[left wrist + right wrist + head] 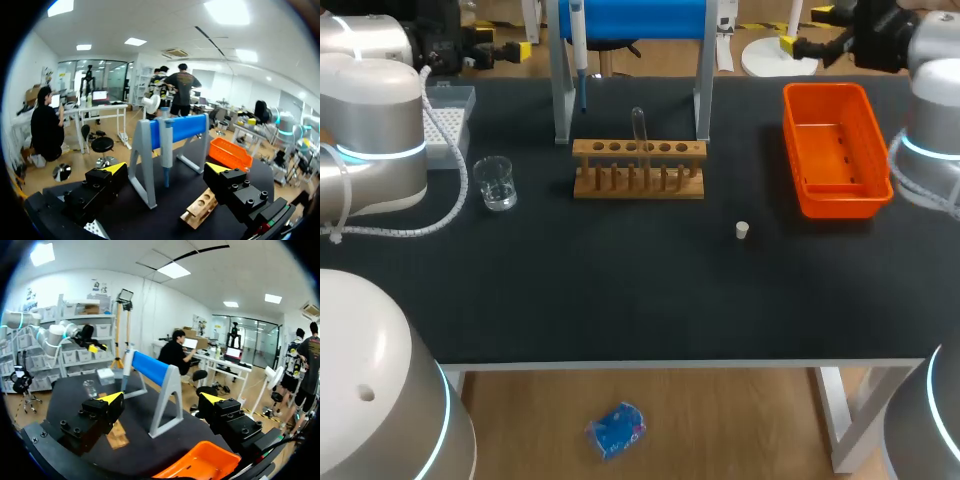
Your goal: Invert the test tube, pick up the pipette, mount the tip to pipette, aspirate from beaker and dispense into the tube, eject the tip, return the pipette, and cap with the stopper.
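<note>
The left claw (167, 169) and the right claw (162, 399) both gape wide, with nothing between their fingers. On the bench (640, 300) a test tube (638, 125) stands in the middle of the wooden rack (638, 172). From the rack, the beaker (496, 184) sits at 9 o'clock, the stopper (742, 230) at 4 o'clock and the orange tray (835, 150) at 3 o'clock. The pipette (578, 50) hangs on the blue stand (635, 18) at 11 o'clock.

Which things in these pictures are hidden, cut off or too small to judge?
Head view: the white plastic tip box, partly hidden by my left arm.
Head view: the white-and-blue pipette on the blue stand, top cut off by the edge.
Head view: the clear glass beaker, liquid level too faint.
</note>
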Controlling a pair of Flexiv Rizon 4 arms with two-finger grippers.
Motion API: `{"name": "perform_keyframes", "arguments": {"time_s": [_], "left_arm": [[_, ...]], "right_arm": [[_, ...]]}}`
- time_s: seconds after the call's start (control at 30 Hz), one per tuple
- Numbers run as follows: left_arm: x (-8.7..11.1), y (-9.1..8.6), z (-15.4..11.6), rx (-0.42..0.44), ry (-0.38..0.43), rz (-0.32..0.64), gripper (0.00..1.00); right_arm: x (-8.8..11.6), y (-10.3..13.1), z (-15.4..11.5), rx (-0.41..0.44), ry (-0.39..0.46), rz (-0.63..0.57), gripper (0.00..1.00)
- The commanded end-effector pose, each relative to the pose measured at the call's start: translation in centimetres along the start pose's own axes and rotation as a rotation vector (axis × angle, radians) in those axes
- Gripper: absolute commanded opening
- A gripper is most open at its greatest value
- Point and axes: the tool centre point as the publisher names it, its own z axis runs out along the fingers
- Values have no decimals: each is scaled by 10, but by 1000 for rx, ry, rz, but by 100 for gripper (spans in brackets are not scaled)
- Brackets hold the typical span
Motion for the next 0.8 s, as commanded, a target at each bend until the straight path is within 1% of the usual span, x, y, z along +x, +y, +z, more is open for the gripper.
{"name": "perform_keyframes", "arguments": {"time_s": [0.03,0.07,0.13,0.23,0.3,0.37,0.4,0.43,0.47,0.8], "left_arm": [[10,3,-12,-38,110,77,100],[14,4,-15,-59,131,106,100],[21,9,-22,-82,188,134,100],[32,19,-32,-133,251,183,100],[38,25,-38,-154,295,196,100],[46,32,-44,-191,366,221,100],[50,35,-46,-218,405,244,100],[55,37,-48,-255,435,276,100],[58,39,-49,-286,440,309,100],[58,39,-49,-286,440,309,100]], "right_arm": [[14,-4,-40,-68,95,-12,100],[18,-4,-43,-71,116,-13,100],[26,-4,-47,-77,165,-30,100],[39,-3,-54,-95,247,-54,100],[48,-2,-60,-108,330,-100,100],[57,0,-68,-123,418,-113,100],[60,1,-74,-125,477,-136,100],[60,1,-74,-125,477,-136,100],[60,1,-74,-125,477,-136,100],[60,1,-74,-125,477,-136,100]]}}
